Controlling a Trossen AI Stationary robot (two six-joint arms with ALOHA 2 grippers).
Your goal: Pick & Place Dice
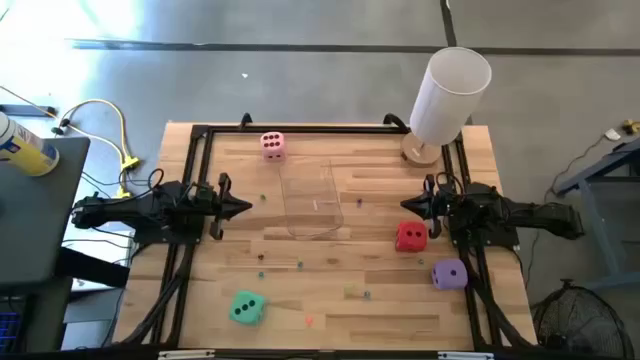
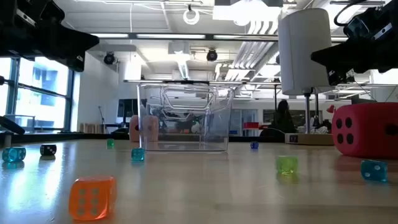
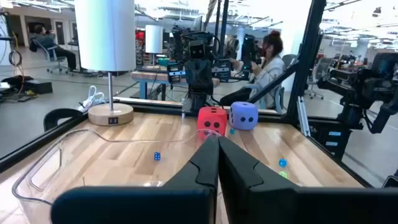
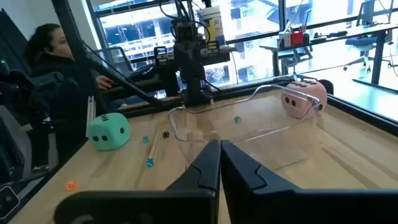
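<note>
Room: open lab, big windows, desks behind the table; a seated person (image 3: 267, 62) beyond the far edge in the left wrist view, another person (image 4: 46, 68) beside the table in the right wrist view.
Surface: wooden table (image 1: 330, 310) with a black frame; tiny coloured dice (image 2: 92, 196) scattered over it.
Clear bin: transparent container (image 1: 308, 200) at table centre, between the two arms, nothing big inside it.
Lamp: white cylinder lamp (image 1: 447, 97) on a round wooden base at the far right corner.
Left gripper: left gripper (image 1: 240, 207) at the left side of the table, pointing at the bin, fingers pressed together, holding nothing.
Right gripper: right gripper (image 1: 410, 205) at the right side, pointing at the bin, fingers closed together, holding nothing.
Pink die: pink die (image 1: 272, 145) at the far edge, left of the bin, well apart from both grippers.
Red die: red die (image 1: 410, 237) just beside the right gripper, on its near side, not touching it.
Purple die: purple die (image 1: 449, 274) nearer the front than the red one, close to the right arm.
Teal-green die: teal-green die (image 1: 246, 308) at front left, well apart from the left gripper.
</note>
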